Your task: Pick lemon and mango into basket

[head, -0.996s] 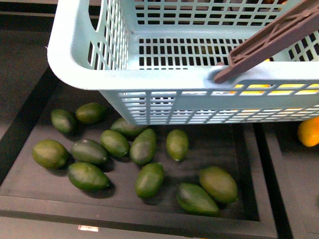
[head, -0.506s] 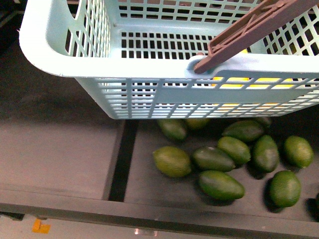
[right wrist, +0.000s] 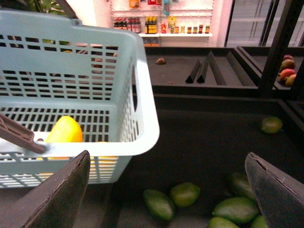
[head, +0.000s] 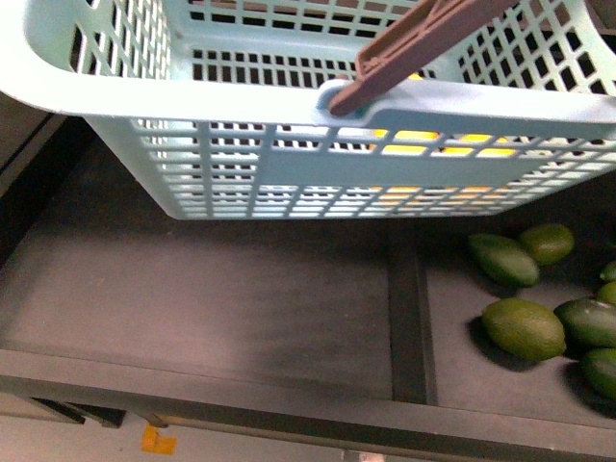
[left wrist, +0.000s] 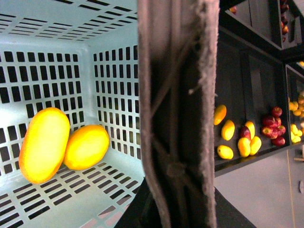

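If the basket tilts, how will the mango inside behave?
The mango looks smooth and oval, so it would probably roll or slide over the slotted floor of the basket. The lemon touching it may move along too.

I'm counting one basket [head: 289,173] with two yellow-orange fruits sitting in it: one mango [left wrist: 44,145] and one lemon [left wrist: 87,147]. Over at my 3 o'clock I'm seeing seven green fruits [head: 523,328] in the front view.
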